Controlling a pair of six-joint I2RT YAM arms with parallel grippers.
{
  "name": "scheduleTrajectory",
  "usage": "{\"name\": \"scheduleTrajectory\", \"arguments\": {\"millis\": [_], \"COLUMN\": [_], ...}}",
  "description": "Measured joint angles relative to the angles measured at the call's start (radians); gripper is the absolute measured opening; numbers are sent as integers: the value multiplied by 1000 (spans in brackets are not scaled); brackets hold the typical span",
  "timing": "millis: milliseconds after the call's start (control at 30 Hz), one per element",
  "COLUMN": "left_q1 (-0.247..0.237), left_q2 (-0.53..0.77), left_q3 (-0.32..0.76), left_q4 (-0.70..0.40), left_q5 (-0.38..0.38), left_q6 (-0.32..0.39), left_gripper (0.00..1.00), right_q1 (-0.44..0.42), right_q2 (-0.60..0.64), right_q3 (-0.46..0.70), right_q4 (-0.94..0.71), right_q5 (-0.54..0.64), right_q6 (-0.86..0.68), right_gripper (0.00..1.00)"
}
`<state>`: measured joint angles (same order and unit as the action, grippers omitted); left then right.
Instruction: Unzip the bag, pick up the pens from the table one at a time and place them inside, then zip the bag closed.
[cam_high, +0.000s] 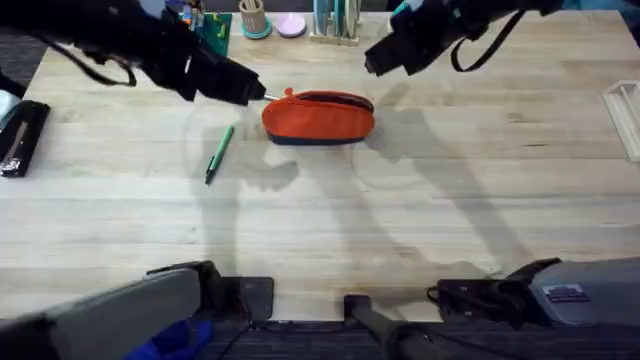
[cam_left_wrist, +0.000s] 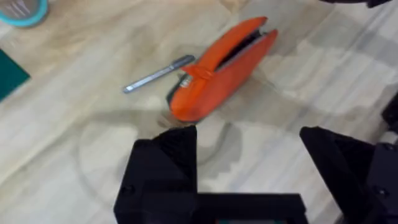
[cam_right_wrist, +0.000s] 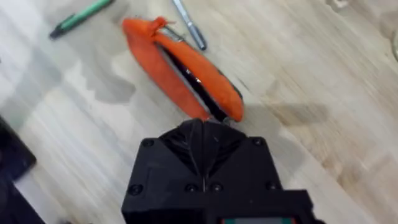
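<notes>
I'm seeing left gripper (cam_left_wrist: 249, 168) gaping wide, holding nothing | right gripper (cam_right_wrist: 202, 140) pinching closed, empty, above orange pouch (cam_high: 318, 118) upper centre | green pen (cam_high: 219, 152) lying left of it

An orange pouch (cam_high: 318, 118) with a dark base lies lengthwise on a pale wooden table (cam_high: 420, 230), toward the far side. A green pen (cam_high: 218, 153) lies on the table just to its left, apart from it. The left gripper (cam_high: 252, 91) hangs close beside the pouch's left end. The right gripper (cam_high: 378, 62) hovers above the table behind the pouch's right end.
</notes>
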<state>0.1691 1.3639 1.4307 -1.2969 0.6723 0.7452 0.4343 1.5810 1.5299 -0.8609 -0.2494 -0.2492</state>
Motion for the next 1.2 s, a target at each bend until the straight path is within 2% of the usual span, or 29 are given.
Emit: {"name": "scheduleTrajectory", "arguments": {"millis": [267,567,833,1200], "left_q1": [-55,-72,-72,-72], "left_q2": [-106,-183,-246,-247], "left_q3": [0,0,0,1], "left_q4": [-109,-177,-213,-256], "left_q5": [-45,-58,-63,-64], "left_q6": [-101,-167,-178,-182], "left_gripper": [996,995,995,995], "right_q1": [0,0,0,0], "right_q2": [0,55,143,207], "right_q3": [0,4,5,5], "right_q4": [-84,-132,-117,-21], "right_q5": [-37,-43,-43,-55], "right_q6": [-245,-492,-570,-615], "right_gripper": [28,28,29,28]}}
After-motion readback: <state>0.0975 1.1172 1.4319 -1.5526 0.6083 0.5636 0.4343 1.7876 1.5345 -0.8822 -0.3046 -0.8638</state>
